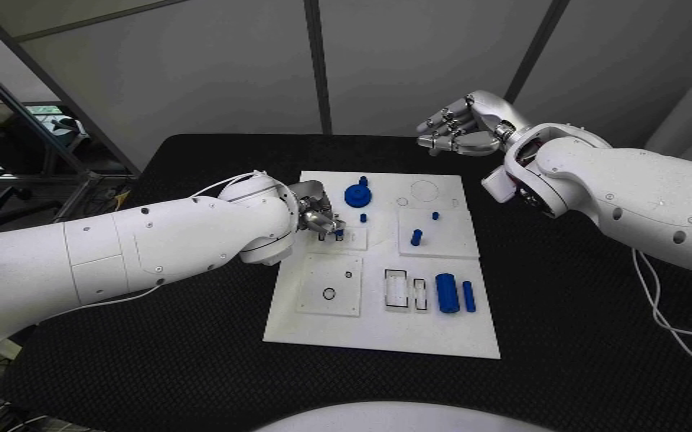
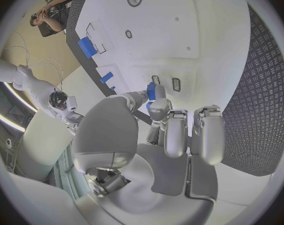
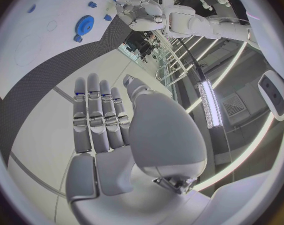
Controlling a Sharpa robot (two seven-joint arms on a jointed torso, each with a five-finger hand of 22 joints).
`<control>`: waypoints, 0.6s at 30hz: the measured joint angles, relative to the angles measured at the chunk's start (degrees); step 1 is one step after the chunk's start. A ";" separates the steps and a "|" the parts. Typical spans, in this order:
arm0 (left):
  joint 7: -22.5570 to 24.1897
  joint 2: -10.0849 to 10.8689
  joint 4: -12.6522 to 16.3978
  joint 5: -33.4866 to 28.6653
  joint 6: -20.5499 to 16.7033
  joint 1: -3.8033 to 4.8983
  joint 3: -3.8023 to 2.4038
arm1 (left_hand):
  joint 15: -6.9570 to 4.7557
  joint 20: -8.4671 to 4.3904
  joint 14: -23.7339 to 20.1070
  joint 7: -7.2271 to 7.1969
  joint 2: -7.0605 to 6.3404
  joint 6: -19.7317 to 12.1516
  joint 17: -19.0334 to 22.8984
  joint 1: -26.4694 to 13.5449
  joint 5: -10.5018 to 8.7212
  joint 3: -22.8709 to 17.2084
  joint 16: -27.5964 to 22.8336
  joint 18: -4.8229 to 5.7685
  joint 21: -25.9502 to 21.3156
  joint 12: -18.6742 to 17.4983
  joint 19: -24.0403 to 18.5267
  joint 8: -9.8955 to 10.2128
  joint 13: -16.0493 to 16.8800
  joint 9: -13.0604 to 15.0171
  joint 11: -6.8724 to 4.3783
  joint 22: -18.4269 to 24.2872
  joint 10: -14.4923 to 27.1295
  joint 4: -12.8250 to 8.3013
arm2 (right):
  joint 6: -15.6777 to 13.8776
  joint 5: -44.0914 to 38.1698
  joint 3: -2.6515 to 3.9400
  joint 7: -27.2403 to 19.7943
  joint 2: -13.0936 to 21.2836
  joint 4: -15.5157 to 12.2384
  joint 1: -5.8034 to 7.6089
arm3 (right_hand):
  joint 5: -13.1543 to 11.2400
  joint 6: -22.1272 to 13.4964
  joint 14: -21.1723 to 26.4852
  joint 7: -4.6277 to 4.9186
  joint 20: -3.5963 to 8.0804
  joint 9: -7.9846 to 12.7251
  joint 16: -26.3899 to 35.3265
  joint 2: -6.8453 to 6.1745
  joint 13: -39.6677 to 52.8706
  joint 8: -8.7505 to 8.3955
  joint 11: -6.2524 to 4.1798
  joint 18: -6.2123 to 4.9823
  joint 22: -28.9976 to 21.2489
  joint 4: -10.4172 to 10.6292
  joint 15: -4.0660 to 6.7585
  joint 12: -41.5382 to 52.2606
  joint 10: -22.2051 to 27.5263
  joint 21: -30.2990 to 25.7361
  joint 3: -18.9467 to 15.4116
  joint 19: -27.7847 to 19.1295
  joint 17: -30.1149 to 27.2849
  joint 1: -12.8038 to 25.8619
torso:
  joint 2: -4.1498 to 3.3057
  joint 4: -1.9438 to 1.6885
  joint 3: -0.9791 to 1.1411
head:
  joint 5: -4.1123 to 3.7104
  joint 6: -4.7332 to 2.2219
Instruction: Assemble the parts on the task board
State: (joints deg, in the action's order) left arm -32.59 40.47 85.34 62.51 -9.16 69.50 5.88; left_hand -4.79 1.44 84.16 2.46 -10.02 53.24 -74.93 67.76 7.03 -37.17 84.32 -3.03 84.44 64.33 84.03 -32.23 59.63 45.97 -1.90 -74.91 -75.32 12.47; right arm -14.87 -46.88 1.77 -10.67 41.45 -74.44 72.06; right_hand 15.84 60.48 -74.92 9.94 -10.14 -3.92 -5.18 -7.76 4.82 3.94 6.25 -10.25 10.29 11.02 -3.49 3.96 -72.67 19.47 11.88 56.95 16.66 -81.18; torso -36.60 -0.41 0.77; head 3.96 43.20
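Observation:
The white task board [image 1: 389, 312] lies in the middle of the black table. My left hand [image 1: 316, 212] hovers low over the board's left side and pinches a small blue part [image 2: 151, 91] between thumb and a finger, just above two small slots [image 2: 176, 84]. Another small blue piece [image 1: 339, 235] sits right beside it. My right hand [image 1: 462, 128] is raised beyond the board's far right corner, its fingers [image 3: 98, 112] partly curled and holding nothing. A blue gear [image 1: 358, 194] stands on the far part of the board.
Blue pegs [image 1: 415, 237] stand on the board's right middle panel. A blue cylinder [image 1: 447, 294] and a blue bar [image 1: 469, 296] lie near the front right. A round hole [image 1: 329, 295] is in the front left panel. Grey wall panels rise behind the table.

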 measured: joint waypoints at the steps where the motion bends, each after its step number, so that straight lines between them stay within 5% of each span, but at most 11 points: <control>1: -0.10 -0.01 -0.04 0.08 0.12 0.00 0.00 | 0.00 0.00 0.00 0.00 0.00 0.00 0.00 0.00 0.00 0.00 0.00 0.00 0.00 0.00 0.00 0.00 0.00 0.00 0.00 0.00 0.00 0.00 | 0.05 -0.01 0.00 -0.03 -0.03 0.01 0.00 | 0.00 0.00 0.00 0.00 0.00 0.00 0.00 0.00 0.00 0.00 0.00 0.00 0.00 0.00 0.00 0.00 0.00 0.00 0.00 0.00 0.00 0.00 | -0.01 0.00 0.00 | 0.00 0.01; 18: -1.22 -0.60 -0.59 1.43 2.52 0.04 -0.08 | -0.20 0.00 -0.21 0.01 -0.37 0.01 0.00 -0.38 -0.02 -0.70 0.00 0.00 0.00 0.00 0.00 -0.03 -0.58 0.07 0.04 0.00 0.03 -0.70 | 0.41 -0.09 -0.01 -0.15 -0.08 0.04 0.00 | 0.25 0.00 0.00 0.00 0.00 0.00 0.00 0.00 -0.04 0.00 0.00 0.00 -0.05 0.00 0.00 0.00 0.00 0.00 0.00 0.00 0.00 0.00 | -0.03 0.00 -0.04 | -0.02 0.33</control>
State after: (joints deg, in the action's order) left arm -33.81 39.87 84.75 63.95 -6.64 69.53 5.80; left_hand -4.99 1.44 83.95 2.46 -10.39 53.24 -74.93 67.37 7.01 -37.87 84.33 -3.04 84.44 64.33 84.03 -32.25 59.05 46.04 -1.86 -74.91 -75.29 11.77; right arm -14.46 -46.97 1.77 -10.83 41.37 -74.40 72.06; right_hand 16.10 60.48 -74.92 9.95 -10.14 -3.92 -5.18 -7.76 4.78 3.94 6.25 -10.25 10.24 11.02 -3.49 3.97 -72.67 19.46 11.88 56.95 16.67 -81.19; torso -36.63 -0.41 0.73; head 3.94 43.53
